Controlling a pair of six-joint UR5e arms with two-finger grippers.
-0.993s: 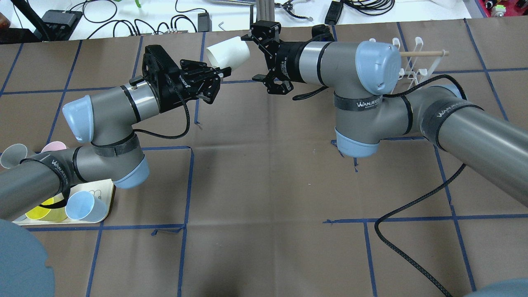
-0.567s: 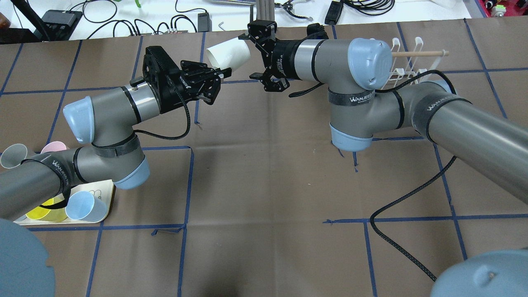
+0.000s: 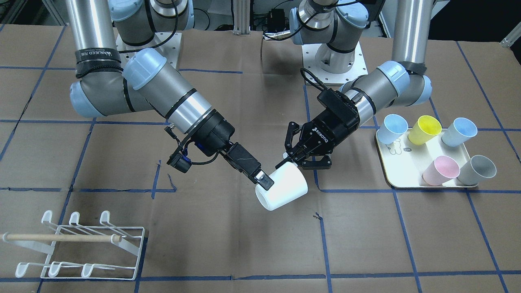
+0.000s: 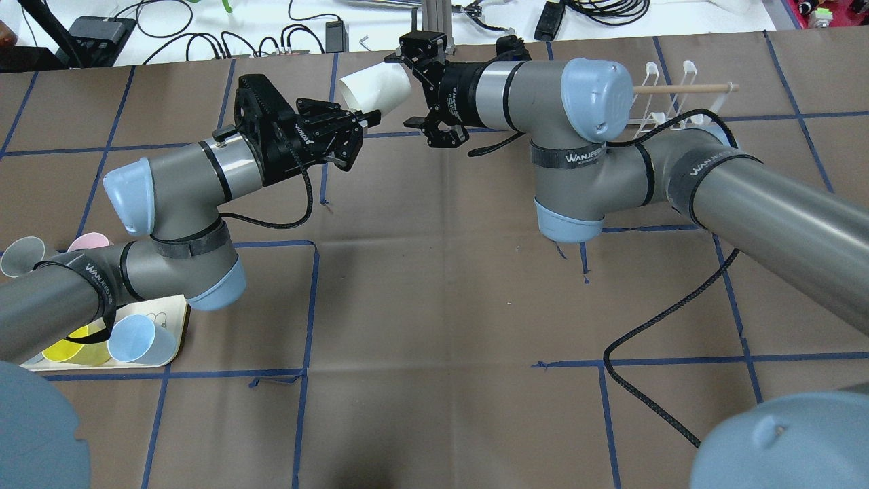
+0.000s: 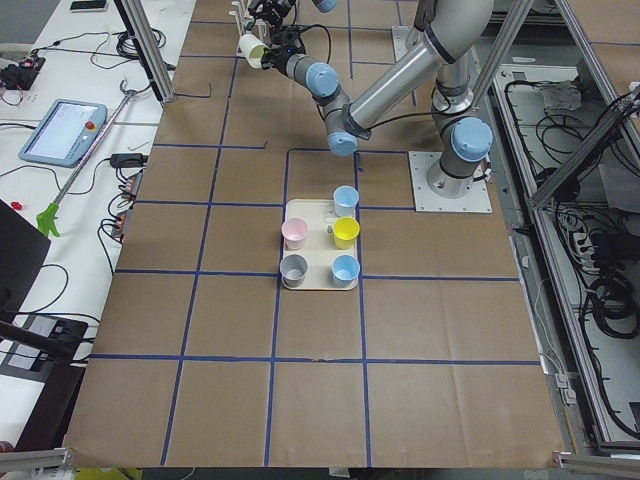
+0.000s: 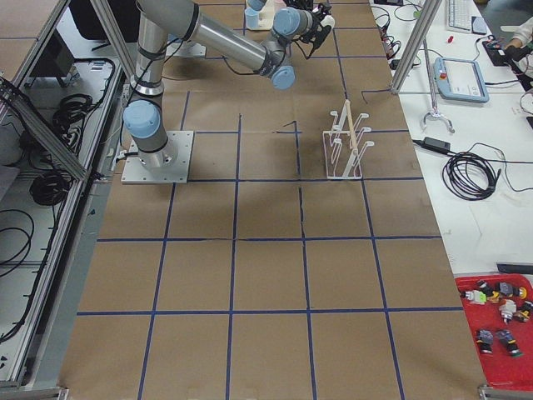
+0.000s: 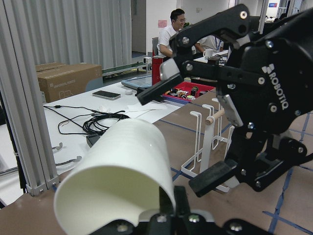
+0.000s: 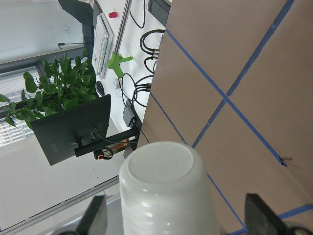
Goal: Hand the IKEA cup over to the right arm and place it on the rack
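Note:
The white IKEA cup hangs on its side above the table at the far middle. It also shows in the front view. My left gripper, with linkage fingers, is shut on the cup's rim, one finger inside the mouth. My right gripper, with linkage fingers, is open, its fingers on either side of the cup's base. In the right wrist view the base sits between the two fingertips, which stand apart from it. The white wire rack with a wooden dowel stands on the table, empty.
A cream tray holds several coloured cups under my left arm's elbow, also seen from overhead. A black cable from my right arm trails over the brown table. Cables and boxes lie beyond the far edge.
My right arm has moved left toward the cup, and its open fingers now straddle the cup's base. My left arm and the cup have stayed still.

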